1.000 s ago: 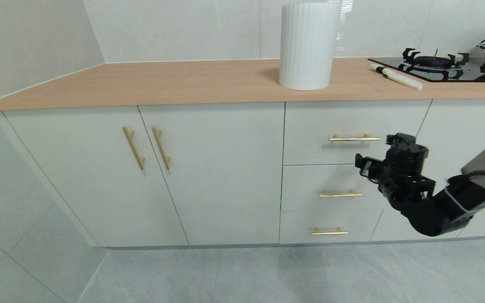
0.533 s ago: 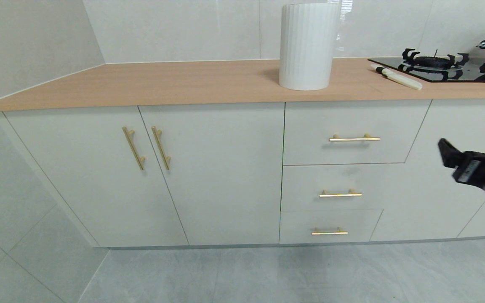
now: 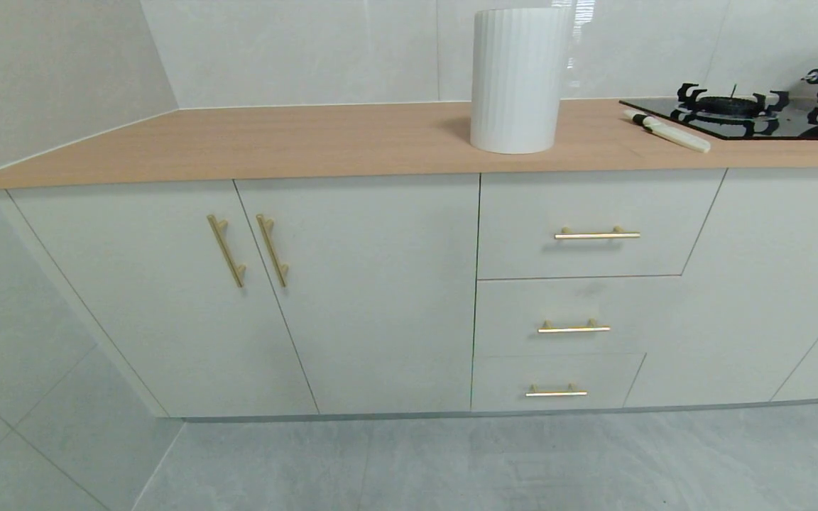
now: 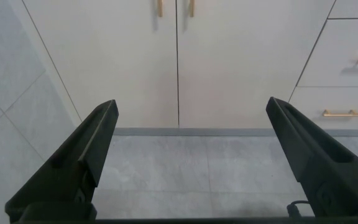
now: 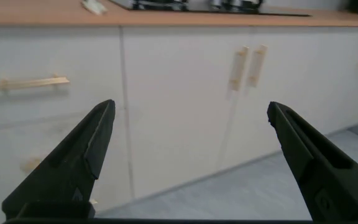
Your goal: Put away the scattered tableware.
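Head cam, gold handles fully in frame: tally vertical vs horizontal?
Vertical handles: 2
Horizontal handles: 3
Total: 5

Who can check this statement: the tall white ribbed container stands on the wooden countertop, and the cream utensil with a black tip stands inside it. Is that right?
No. The tall white ribbed container stands on the wooden countertop, but the cream utensil with a black tip lies on the countertop beside the black gas hob, apart from the container. The head view shows this.
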Robot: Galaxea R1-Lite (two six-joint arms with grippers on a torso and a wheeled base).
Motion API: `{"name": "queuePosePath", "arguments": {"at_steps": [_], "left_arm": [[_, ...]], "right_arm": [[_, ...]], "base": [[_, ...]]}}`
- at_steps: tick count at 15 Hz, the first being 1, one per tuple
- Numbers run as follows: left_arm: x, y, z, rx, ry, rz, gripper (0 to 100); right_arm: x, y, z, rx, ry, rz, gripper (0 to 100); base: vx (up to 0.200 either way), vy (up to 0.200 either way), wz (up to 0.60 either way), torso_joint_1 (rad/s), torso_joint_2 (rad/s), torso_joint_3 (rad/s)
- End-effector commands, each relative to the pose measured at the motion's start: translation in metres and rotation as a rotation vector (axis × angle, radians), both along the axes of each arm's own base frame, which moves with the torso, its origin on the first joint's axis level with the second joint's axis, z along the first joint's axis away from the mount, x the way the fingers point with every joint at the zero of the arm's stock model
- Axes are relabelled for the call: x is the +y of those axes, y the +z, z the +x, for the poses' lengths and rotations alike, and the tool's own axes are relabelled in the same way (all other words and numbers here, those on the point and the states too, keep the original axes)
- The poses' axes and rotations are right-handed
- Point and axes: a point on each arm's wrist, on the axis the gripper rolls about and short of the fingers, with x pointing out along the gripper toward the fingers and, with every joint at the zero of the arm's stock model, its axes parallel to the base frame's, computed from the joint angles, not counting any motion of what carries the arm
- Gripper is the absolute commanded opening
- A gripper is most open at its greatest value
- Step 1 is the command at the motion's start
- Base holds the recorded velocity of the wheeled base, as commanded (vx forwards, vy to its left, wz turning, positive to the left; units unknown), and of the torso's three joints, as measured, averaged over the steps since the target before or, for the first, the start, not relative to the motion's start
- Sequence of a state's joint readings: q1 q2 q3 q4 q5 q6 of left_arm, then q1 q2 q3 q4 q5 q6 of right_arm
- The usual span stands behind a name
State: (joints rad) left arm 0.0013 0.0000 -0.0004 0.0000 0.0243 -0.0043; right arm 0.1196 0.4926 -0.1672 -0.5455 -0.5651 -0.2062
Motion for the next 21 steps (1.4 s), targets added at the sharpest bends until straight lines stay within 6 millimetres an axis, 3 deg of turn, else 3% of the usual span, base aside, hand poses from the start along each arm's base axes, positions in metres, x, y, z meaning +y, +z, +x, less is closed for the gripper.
{"name": "queuePosePath", "arguments": {"at_steps": [1, 3, 6, 7, 8, 12, 21], "left_arm": [[0.000, 0.000, 0.000, 0.000, 0.001, 0.000, 100], [0.000, 0.000, 0.000, 0.002, 0.001, 0.000, 100], [0.000, 0.000, 0.000, 0.000, 0.001, 0.000, 100], [0.000, 0.000, 0.000, 0.002, 0.002, 0.000, 100], [0.000, 0.000, 0.000, 0.000, 0.001, 0.000, 100], [0.000, 0.000, 0.000, 0.000, 0.001, 0.000, 100], [0.000, 0.000, 0.000, 0.002, 0.001, 0.001, 100]], "right_arm": [[-0.005, -0.022, -0.069, -0.108, -0.085, 0.016, 100], [-0.002, -0.031, -0.074, -0.123, -0.131, 0.019, 100], [-0.002, -0.066, -0.059, -0.048, -0.094, 0.048, 100], [0.001, -0.087, -0.049, 0.024, 0.040, 0.039, 100], [0.003, -0.092, -0.048, 0.052, 0.183, 0.074, 100], [0.008, -0.103, -0.046, 0.150, 0.421, 0.168, 100], [0.009, -0.103, -0.046, 0.160, 0.434, 0.133, 100]], "base": [[0.000, 0.000, 0.00, 0.000, 0.00, 0.000], [0.000, 0.000, 0.00, 0.000, 0.00, 0.000], [0.000, 0.000, 0.00, 0.000, 0.00, 0.000], [0.000, 0.000, 0.00, 0.000, 0.00, 0.000], [0.000, 0.000, 0.00, 0.000, 0.00, 0.000], [0.000, 0.000, 0.00, 0.000, 0.00, 0.000], [0.000, 0.000, 0.00, 0.000, 0.00, 0.000]]}}
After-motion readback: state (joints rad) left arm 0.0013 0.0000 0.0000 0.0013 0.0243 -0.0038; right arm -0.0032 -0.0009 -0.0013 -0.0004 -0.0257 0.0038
